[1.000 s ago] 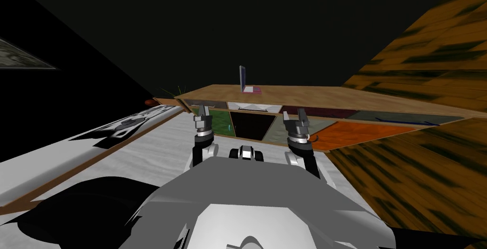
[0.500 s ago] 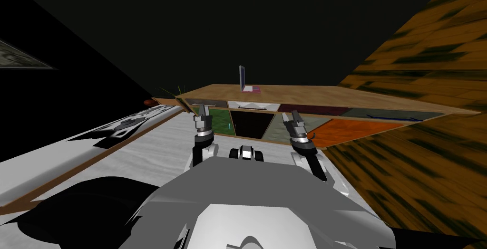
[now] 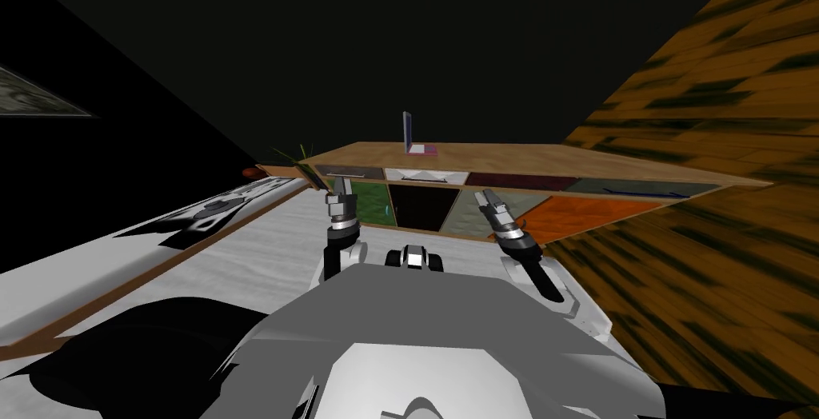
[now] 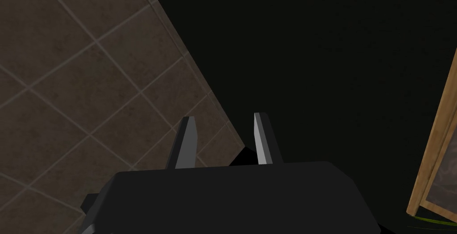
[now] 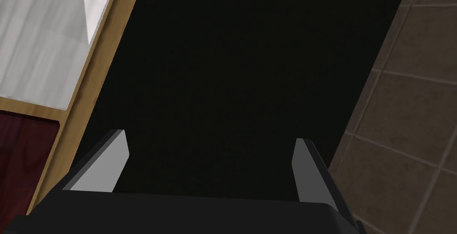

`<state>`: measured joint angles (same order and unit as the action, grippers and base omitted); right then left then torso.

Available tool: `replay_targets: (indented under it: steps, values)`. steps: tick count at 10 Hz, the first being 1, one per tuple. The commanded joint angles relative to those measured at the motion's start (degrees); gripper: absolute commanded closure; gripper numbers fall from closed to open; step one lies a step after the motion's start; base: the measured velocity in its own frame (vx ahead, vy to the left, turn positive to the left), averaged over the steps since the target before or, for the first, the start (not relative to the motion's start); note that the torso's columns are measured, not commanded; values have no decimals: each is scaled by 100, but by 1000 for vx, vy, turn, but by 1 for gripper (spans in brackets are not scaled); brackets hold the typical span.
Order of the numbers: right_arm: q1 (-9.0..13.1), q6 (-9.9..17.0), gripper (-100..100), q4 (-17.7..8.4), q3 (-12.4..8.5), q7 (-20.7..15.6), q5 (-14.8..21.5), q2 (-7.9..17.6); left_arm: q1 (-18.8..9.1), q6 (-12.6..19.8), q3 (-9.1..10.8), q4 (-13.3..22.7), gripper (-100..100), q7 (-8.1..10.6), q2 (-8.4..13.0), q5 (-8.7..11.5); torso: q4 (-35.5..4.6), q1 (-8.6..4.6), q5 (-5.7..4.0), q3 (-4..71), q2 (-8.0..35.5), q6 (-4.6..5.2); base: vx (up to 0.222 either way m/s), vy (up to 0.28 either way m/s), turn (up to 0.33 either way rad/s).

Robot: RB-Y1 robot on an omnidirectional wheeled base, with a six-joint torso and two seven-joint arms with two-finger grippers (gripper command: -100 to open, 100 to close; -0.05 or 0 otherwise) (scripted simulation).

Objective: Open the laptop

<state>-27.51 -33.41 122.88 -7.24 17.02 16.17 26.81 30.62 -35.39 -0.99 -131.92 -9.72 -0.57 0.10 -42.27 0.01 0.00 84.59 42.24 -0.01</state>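
The laptop (image 3: 413, 141) stands on the far part of a long wooden cabinet's top (image 3: 520, 155). Its bluish screen is upright and its pink-edged base lies flat. Both arms are raised in front of me, well short of the cabinet and below its top. My left gripper (image 3: 344, 185) (image 4: 223, 117) points up with a narrow gap between its fingers and nothing in it. My right gripper (image 3: 485, 196) (image 5: 209, 135) leans to the left with its fingers wide apart and empty. Beside it lies the cabinet's wooden edge (image 5: 96, 88).
The cabinet front has drawers above and green, black, grey and orange panels (image 3: 592, 213) below. A green plant (image 3: 289, 154) stands at its left end. A black-and-white patterned strip (image 3: 208, 210) runs along the left. A brown wood wall rises to the right.
The whole head view has shifted a little, so I have turned or moved. My right forearm has swung outward to the right and its gripper now leans left. The left arm is unchanged.
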Motion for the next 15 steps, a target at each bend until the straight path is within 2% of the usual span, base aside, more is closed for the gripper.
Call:
replay_targets:
  steps: [1,2,3,4,5,6,7,8,9,10,12,13,14,15]
  values:
    - [36,-4,-100,-184,-186,112,282,393,0,0,0,0,0,0,0,0,0,2,1,-1,2,1,-32,24,-10]
    - [63,0,-100,-350,-347,207,539,575,0,0,0,0,0,0,0,0,-1,0,0,-1,2,0,-50,29,-12]
    - [63,0,-100,-350,-347,207,539,710,0,0,0,0,0,0,0,0,-2,-1,0,-4,8,0,-49,29,-7]
    - [87,5,-100,-523,-511,304,785,904,0,0,0,0,0,0,0,0,-3,0,0,-5,9,1,-46,42,-9]
    - [87,5,-100,-523,-511,304,801,1038,0,0,0,0,0,0,0,0,-2,3,1,-4,6,0,-36,35,-8]
    - [109,12,-100,-704,-677,399,1042,1239,0,0,0,0,0,0,0,0,-1,0,0,-1,2,1,-38,47,-4]
    - [109,12,-100,-704,-677,399,1069,1377,0,0,0,0,0,0,0,0,0,2,1,-1,3,1,-30,42,-6]
    - [127,20,-100,-893,-843,494,1307,1568,0,0,0,0,0,0,0,0,0,-1,0,-1,1,0,-31,57,4]
    - [127,20,-100,-893,-843,494,1339,1716,0,0,0,0,0,0,0,0,-1,3,1,-2,3,1,-22,51,-5]
    - [143,30,-100,-1090,-1010,588,1577,1880,0,0,0,0,0,0,0,0,0,-1,0,-1,2,0,-22,74,9]
    - [143,30,-100,-1090,-1010,588,1611,2082,0,0,0,0,0,0,0,0,-1,1,1,-2,3,0,-12,47,-2]
    - [156,41,-100,-1295,-1175,678,1883,2306,0,0,0,0,0,0,0,0,0,-12,-3,-1,1,0,-11,61,17]
    - [156,41,-100,-1295,-1175,678,1883,2443,0,0,0,0,0,0,0,0,-1,-1,-1,-2,4,1,-14,58,1]
    - [165,55,-100,-1508,-1338,766,2128,2635,0,0,0,0,0,0,0,0,-1,1,1,-3,5,0,-17,86,20]
